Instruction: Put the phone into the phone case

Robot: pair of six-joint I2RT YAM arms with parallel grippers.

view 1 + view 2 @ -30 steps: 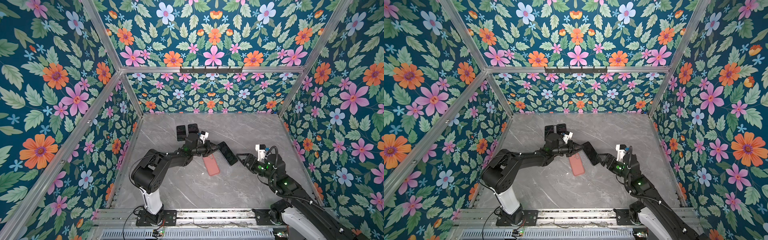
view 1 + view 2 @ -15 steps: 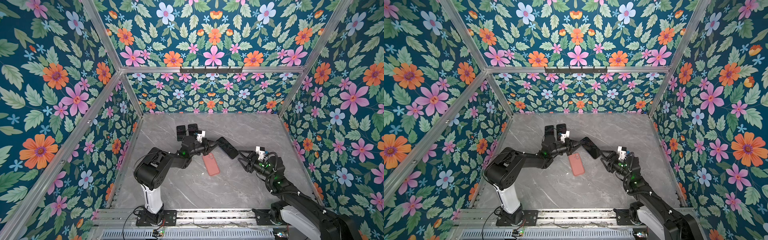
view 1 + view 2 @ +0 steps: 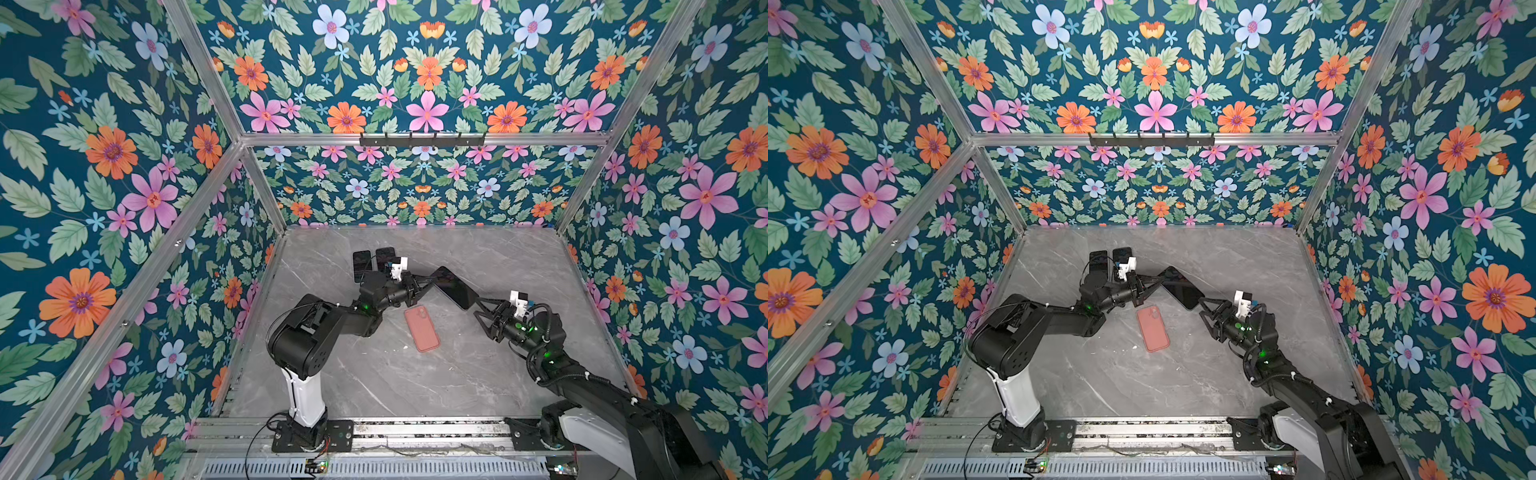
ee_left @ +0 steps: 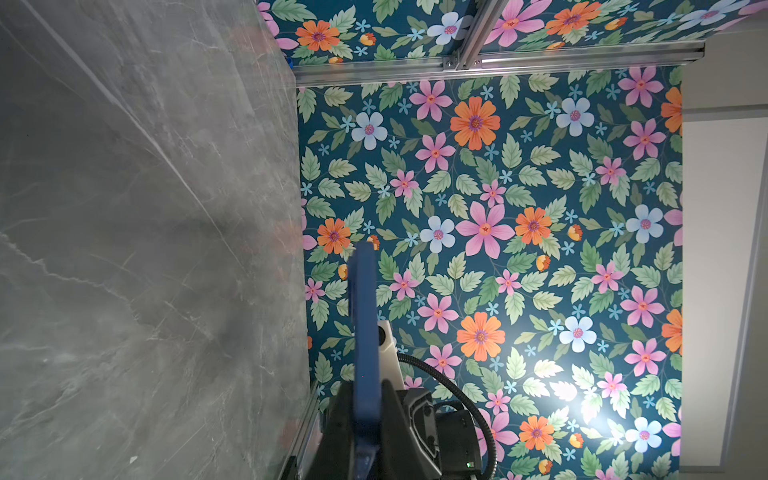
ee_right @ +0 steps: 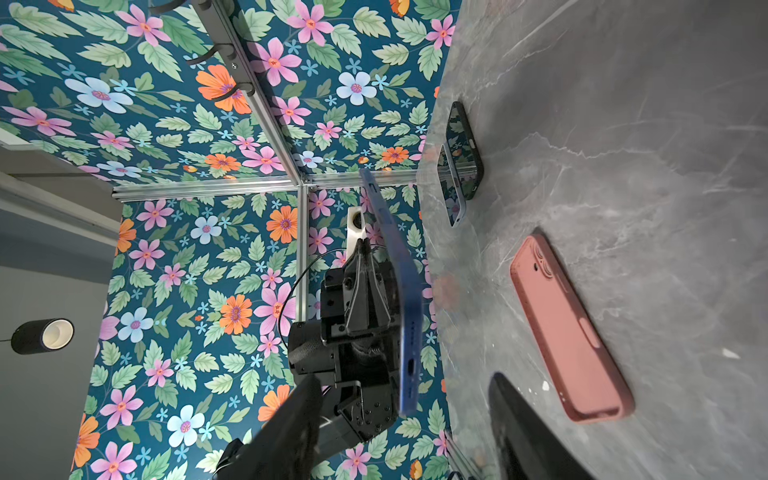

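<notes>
Right wrist view shows the right gripper (image 5: 404,378) with jaws apart, straddling one end of the blue phone (image 5: 392,266). The left gripper (image 3: 428,283) clamps the other end, holding it raised near the pink phone case (image 5: 569,332), which lies flat on the surface (image 5: 644,166).

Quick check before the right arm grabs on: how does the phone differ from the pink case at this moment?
Colour: the phone has a dark screen and blue edges; the case is pink all over.
Pose: the phone hangs tilted in the air; the case lies flat on the table.
Hold: the left gripper clamps one end of the phone; nothing touches the case.
Shared: both are rounded oblongs of similar outline.
</notes>
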